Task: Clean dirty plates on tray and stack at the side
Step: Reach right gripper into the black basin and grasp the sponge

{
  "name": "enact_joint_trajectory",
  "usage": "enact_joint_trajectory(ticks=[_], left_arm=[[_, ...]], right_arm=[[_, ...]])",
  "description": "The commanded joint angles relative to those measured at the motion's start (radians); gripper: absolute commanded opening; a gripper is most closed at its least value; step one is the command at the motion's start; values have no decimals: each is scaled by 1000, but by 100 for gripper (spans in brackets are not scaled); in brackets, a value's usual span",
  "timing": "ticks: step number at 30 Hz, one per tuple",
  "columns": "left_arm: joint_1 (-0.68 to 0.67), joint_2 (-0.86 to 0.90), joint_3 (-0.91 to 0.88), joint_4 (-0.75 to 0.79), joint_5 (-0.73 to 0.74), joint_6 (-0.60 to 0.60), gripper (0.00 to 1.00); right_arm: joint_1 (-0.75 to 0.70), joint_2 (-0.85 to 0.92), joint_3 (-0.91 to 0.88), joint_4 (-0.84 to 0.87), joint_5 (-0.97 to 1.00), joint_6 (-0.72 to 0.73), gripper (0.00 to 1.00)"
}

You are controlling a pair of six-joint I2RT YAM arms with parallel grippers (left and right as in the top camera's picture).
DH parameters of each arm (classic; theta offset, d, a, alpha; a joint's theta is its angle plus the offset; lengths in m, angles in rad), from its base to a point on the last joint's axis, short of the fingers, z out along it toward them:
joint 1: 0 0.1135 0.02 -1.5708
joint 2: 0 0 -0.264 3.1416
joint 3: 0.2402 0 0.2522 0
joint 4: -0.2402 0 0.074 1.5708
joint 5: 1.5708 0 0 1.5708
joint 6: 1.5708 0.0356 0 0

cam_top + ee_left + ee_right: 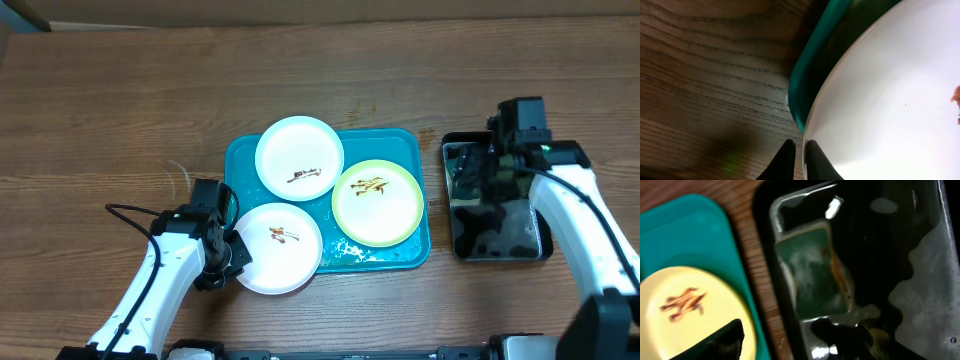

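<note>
The turquoise tray (405,145) holds three smeared plates: a white plate (299,158) at the back left, a pale yellow-green plate (377,202) at the right, and a second white plate (279,248) overhanging the tray's front-left corner. My left gripper (232,252) is shut on this front plate's left rim; in the left wrist view the rim sits between the fingers (799,159), with the plate (890,100) beside the tray edge (805,85). My right gripper (482,195) is open over the black tray, its fingers (785,340) wide apart. The yellow-green plate (685,310) shows there too.
The black glossy tray (535,250) stands right of the turquoise one, wet inside, and a green sponge (812,270) lies in it. Bare wooden table (120,110) lies to the left and behind. The left arm's cable (130,212) loops over the table.
</note>
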Motion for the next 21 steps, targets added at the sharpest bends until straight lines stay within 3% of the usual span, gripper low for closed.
enact_joint_trajectory(ticks=[1, 18, 21], left_arm=[[-6, 8, 19, -3, -16, 2, 12], [-6, 8, 19, -3, -6, 1, 12], [-6, 8, 19, -3, -6, 1, 13]], right_arm=[[5, 64, 27, 23, 66, -2, 73], [5, 257, 25, 91, 72, 21, 60], [5, 273, 23, 91, 72, 21, 48]])
